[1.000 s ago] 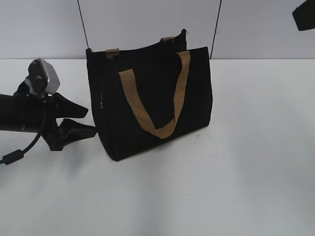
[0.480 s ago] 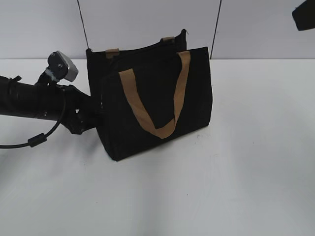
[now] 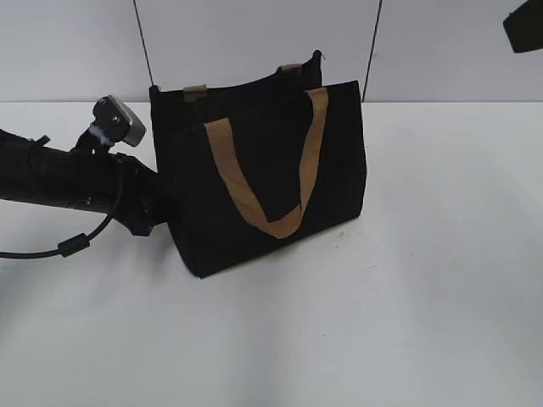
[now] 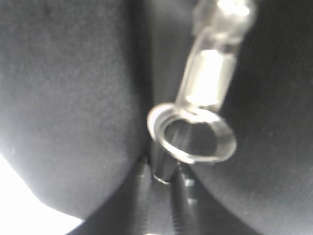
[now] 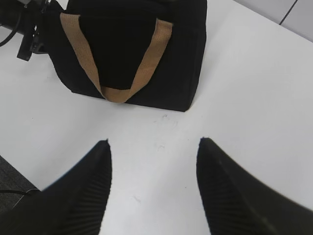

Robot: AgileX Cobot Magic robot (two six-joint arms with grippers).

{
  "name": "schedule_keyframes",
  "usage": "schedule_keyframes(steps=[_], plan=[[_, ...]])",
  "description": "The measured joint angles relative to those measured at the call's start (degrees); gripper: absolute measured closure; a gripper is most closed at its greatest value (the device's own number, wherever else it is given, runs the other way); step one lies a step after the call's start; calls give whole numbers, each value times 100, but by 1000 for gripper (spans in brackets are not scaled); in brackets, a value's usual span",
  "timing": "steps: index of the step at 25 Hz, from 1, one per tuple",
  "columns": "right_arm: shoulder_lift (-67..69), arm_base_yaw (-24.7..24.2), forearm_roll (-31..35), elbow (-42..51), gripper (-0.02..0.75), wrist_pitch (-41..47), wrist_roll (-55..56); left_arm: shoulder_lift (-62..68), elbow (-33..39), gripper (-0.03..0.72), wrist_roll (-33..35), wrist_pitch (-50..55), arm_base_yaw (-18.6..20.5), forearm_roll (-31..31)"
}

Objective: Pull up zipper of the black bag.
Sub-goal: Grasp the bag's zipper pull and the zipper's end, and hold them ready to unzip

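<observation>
The black bag (image 3: pixel 280 161) stands upright on the white table, its tan handle (image 3: pixel 254 203) hanging down the front. My left gripper (image 3: pixel 163 202) is pressed against the bag's left end. In the left wrist view its two fingers stand on either side of the lower end of the silver zipper pull (image 4: pixel 195 122), a metal tab with a ring, seen blurred and very close against black fabric. The left gripper (image 4: pixel 161 176) is closing on it. My right gripper (image 5: pixel 154 147) is open and empty, high above the table in front of the bag (image 5: pixel 127 49).
The white table (image 3: pixel 424 280) stretches around the bag. A grey wall with two dark vertical seams stands behind. Part of the right arm (image 3: pixel 524 25) shows at the top right corner. The left arm's cable (image 3: pixel 72 246) hangs above the table.
My left arm has swung to the right, from beside the bag with open jaws to pressed against its left end. The bag and the right arm have not moved.
</observation>
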Motion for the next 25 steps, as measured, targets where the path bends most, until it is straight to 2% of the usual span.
schedule_keyframes(steps=[2,6,7,16,22,25], plan=[[0,0,0,0,305,0,0,20,0,346,0,-12,1,0],[0,0,0,0,305,-5,0,26,0,602,0,-56,-1,0],[0,0,0,0,305,-5,0,26,0,619,0,-78,-1,0],[101,0,83,-448,336,-217,-22,-590,0,646,-28,-734,-11,6],[615,4,808,-977,337,-89,-383,-1376,0,660,-160,-1452,-11,1],[886,214,943,-1067,337,-83,-553,-1717,0,660,-245,-1531,-11,1]])
